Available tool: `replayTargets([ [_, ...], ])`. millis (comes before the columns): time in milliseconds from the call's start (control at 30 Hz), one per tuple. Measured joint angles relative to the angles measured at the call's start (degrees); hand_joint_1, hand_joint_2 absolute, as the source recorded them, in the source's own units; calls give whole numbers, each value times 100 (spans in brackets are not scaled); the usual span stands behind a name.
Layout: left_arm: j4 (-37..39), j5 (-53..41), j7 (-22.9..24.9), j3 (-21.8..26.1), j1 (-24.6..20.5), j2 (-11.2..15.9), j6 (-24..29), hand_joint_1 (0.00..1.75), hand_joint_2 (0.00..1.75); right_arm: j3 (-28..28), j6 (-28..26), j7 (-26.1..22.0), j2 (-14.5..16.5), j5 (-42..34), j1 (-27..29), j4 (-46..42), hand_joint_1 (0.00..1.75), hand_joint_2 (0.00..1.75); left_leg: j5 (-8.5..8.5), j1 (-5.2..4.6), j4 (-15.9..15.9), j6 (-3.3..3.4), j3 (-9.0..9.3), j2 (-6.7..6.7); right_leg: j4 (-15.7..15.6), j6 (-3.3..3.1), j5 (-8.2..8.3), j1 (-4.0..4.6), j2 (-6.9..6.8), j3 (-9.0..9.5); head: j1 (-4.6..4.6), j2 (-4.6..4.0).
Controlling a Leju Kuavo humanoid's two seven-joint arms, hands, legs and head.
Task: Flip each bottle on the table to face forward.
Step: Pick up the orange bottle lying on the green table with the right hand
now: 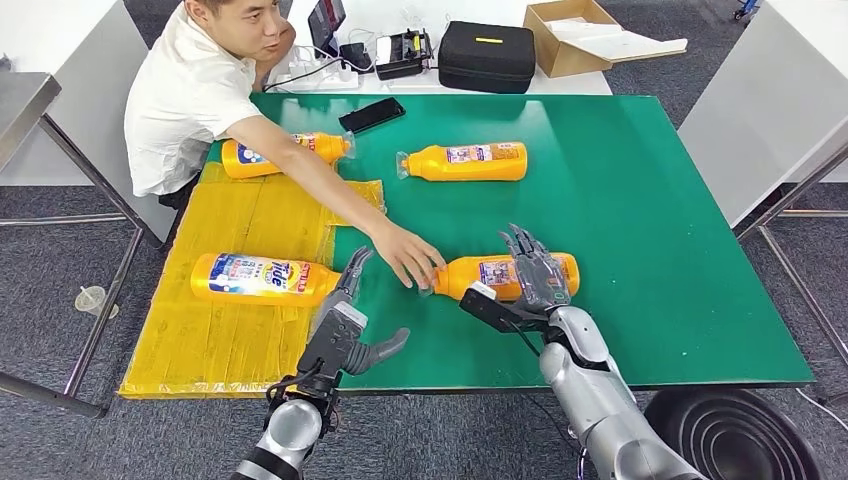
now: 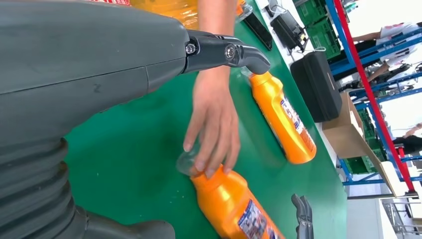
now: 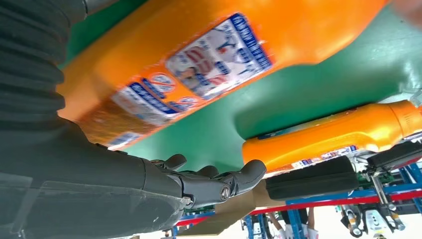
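Several orange bottles lie on the green table. The nearest bottle lies on its side, back label up. My right hand hovers over its middle with fingers spread and nothing gripped. A person's hand grips its cap end. My left hand is open by the cap end of the Tide-labelled bottle on the yellow mat, apart from it. Two more bottles lie farther back.
The person sits at the table's far left corner, one arm stretched across it. A black phone, a black case and a cardboard box lie at the back. A black round bin stands below the front right edge.
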Motion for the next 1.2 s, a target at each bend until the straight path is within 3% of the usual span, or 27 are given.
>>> replayTargets([
  [100,7,17,6,13,-1,-1,-12,0,175,29,79,105,-3,39,-58,96,0,175,0,0,0,0,-1,0,0,0,0,0,0,0,-1,0],
  [333,10,155,152,61,13,-5,-191,0,175,275,888,672,-188,87,-348,388,0,175,0,0,0,0,1,-1,0,0,0,0,-1,0,-1,0],
  [667,10,2,210,151,44,-7,-122,0,175,929,1633,1183,-1028,-17,-422,-39,0,175,-1,-4,2,1,-1,-4,0,1,1,-5,-2,4,-1,0],
  [867,10,2,178,194,52,-10,-114,0,175,1187,1728,1260,-1442,71,-546,-81,0,175,-1,-3,1,1,-2,-2,0,2,1,-4,-1,2,-2,0],
  [1200,10,7,116,196,63,-12,-64,0,175,1381,1694,1200,-1535,49,-772,143,0,175,-1,-3,1,1,-4,-2,0,2,1,-3,-1,1,-1,0],
])
